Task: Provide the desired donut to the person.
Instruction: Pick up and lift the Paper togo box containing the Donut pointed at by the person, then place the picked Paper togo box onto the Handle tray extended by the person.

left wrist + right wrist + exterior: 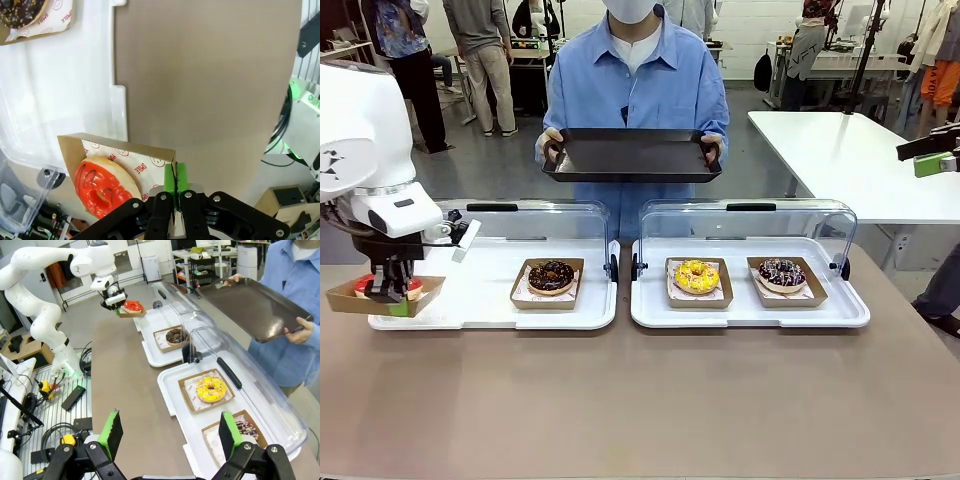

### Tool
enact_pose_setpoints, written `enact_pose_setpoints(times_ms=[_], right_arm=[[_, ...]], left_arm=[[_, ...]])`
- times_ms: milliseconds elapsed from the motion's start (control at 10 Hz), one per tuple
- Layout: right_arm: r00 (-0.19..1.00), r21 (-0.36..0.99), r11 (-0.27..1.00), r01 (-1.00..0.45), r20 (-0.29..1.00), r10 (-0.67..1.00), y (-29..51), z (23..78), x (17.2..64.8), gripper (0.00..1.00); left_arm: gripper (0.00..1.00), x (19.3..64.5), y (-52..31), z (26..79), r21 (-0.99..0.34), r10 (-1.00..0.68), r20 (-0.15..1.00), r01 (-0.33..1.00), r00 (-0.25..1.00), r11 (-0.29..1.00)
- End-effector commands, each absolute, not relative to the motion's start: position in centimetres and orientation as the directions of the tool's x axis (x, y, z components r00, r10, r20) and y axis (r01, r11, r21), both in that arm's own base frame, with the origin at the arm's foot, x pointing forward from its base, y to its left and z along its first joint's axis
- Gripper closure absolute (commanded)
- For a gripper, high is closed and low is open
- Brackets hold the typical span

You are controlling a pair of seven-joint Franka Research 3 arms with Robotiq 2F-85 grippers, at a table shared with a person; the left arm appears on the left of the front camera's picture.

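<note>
— Where's the donut just now?

— The red-glazed donut [102, 186] sits in its brown paper carton [115, 150] above the left end of the left white tray [470, 300], with the carton poking out past that tray's edge over the worktop [640, 400]. From the other arm's camera it looks lifted clear of the tray.

— And it's held?

— Yes. The left gripper [175, 185] has its jaws clamped on one side wall of the carton. The green pads [183, 177] pinch the card and don't touch the glaze.

— Is that a sensible place to hold it?

— I reckon so. The donut is light but soft, and the icing would smear or stick, so the card is the thing to take. Thin card bends, mind. Gripped by one wall, the carton may sag or tip, and the donut could slide. I'd keep it level.

— The other arm?

— The right gripper [170, 435] hangs well to the right of that tray, jaws wide apart, holding nothing.

— Who gets it?

— The person [635, 80] stands beyond the tray's far side, toward its right end, holding out a bare black serving tray [632, 155] in both hands. The chocolate donut [551, 275] rests on the white tray's right half, untouched.
</note>
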State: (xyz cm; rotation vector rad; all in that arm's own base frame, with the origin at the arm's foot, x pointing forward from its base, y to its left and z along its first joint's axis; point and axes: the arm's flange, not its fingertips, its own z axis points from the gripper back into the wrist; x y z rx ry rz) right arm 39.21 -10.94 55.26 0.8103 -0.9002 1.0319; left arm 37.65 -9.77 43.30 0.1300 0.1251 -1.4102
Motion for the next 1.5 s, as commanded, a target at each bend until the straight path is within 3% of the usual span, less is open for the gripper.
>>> enact_pose_setpoints(times_ms=[0,300,800,1000,1100,1200,1400], right_arm=[[0.241,0.134,0.3,-0.944,0.904,0.352,-11.0,55.3,39.3,0.0],[0.241,0.134,0.3,-0.944,0.904,0.352,-11.0,55.3,39.3,0.0],[0.241,0.134,0.3,-0.944,0.904,0.352,-11.0,55.3,39.3,0.0],[0.241,0.134,0.3,-0.944,0.904,0.352,-11.0,55.3,39.3,0.0],[0.241,0.134,0.3,-0.944,0.904,0.352,-11.0,55.3,39.3,0.0],[0.241,0.134,0.3,-0.944,0.904,0.352,-11.0,55.3,39.3,0.0],[0.241,0.134,0.3,-0.944,0.904,0.352,-11.0,55.3,39.3,0.0]], left_arm=[[1.0,34.8,-10.0,45.3,0.087,-0.968,-0.188,0.985,0.163,0.149],[1.0,32.0,-11.7,51.3,0.172,-0.979,-0.139,0.977,0.151,0.127],[1.0,32.0,-13.2,60.3,0.102,-0.993,-0.002,0.988,0.116,0.115],[1.0,32.1,-12.7,60.8,0.042,-0.995,0.02,0.995,0.095,0.095],[1.0,32.1,-11.7,60.3,0.014,-0.999,0.041,1.0,-0.017,-0.016],[1.0,31.8,-12.9,60.9,0.091,-0.994,0.001,0.99,0.113,0.112],[1.0,31.8,-12.9,60.9,0.091,-0.994,0.001,0.99,0.113,0.112]])
